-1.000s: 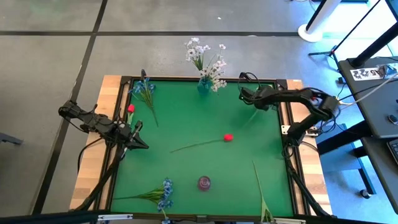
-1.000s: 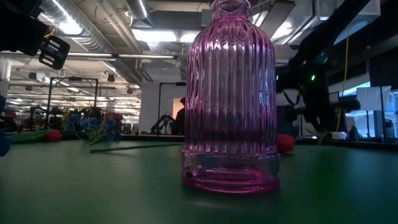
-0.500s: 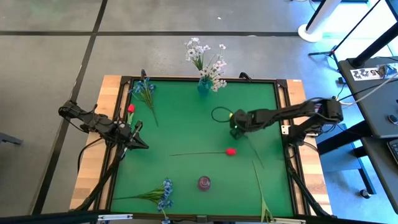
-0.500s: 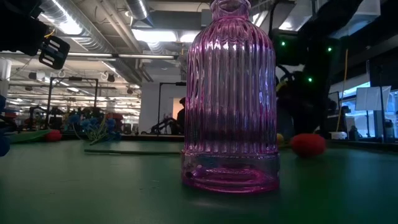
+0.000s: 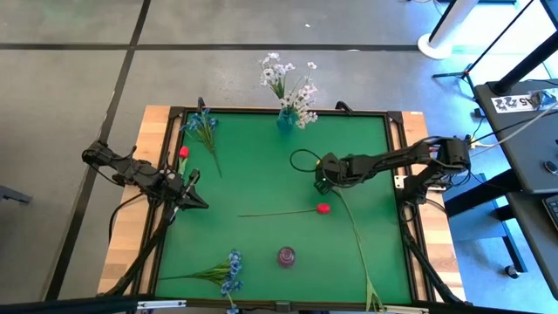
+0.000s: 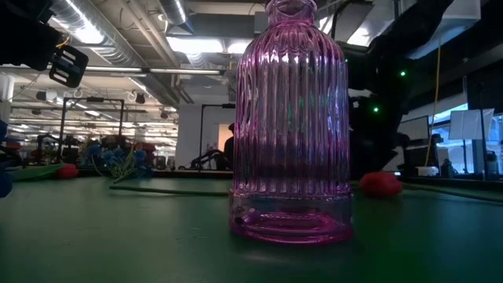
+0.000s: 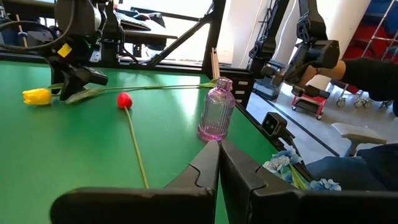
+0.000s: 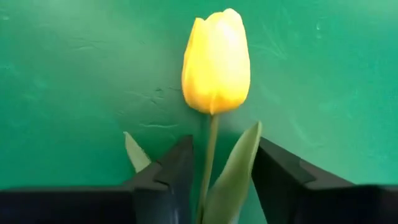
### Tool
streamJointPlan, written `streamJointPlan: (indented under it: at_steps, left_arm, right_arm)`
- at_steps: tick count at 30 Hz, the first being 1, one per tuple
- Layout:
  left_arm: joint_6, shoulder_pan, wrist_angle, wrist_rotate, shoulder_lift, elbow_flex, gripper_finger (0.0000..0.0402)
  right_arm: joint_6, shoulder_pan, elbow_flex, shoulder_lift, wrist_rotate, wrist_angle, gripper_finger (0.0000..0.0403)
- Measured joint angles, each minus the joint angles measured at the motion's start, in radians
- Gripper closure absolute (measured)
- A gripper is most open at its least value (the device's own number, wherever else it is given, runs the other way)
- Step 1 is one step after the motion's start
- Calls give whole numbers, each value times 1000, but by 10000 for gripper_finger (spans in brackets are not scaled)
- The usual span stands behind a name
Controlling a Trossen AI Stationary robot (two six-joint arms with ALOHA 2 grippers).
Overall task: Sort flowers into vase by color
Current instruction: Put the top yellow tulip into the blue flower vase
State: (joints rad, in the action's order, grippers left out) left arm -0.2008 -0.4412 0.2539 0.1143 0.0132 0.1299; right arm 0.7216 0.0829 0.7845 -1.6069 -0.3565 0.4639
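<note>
My right gripper (image 5: 324, 179) is over the middle of the green table, closing on a yellow flower whose bud (image 8: 216, 62) sticks out past the fingertips. Its stem ends mid-table, where another stem runs on to the near right corner. A red flower (image 5: 323, 209) lies just near of it, bud on the mat, stem (image 5: 270, 213) pointing left. The pink ribbed vase (image 5: 286, 256) stands upright toward the near edge. My left gripper (image 5: 202, 205) waits shut at the left edge, touching nothing. White sprigs (image 5: 288, 87) stand in a blue vase (image 5: 285, 120) at the far edge. My right gripper is closing on the yellow flower's stem (image 8: 208, 162) just below the bud, with a leaf (image 8: 236, 168) between the fingers (image 8: 168, 177) too. It reaches in from the table's right, slanting down. The stem runs roughly along the fingers. The bud (image 7: 36, 95) sits at table height and the stem drags on the mat.
Blue blooms lie at the far left corner (image 5: 202, 126) and by the near edge (image 5: 228, 272). A second red bud (image 5: 183, 152) lies at the left edge. A raised dark frame (image 5: 401, 174) rims the mat. Open mat lies between the vases.
My right gripper has swung from the far right corner toward the table's middle and near edge, carrying the yellow flower's head while its stem dragged behind. The red flower's bud has shifted toward the near edge; its stem's left end stayed in place.
</note>
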Motion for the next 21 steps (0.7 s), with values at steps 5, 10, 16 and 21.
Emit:
streamJointPlan:
  at_steps: [5,10,16,21]
  left_arm:
    - [0,0,0,0,0,0,392]
    - [0,0,0,0,0,0,392]
    - [0,0,-3,0,0,0,392]
    - [0,0,0,0,0,0,392]
  right_arm:
    - [-20,10,3,-32,26,-24,325]
    - [-30,-24,21,-40,1,-111,390]
    - [-282,-130,183,22,-178,-384,395]
    - [-659,-165,320,31,-261,-784,390]
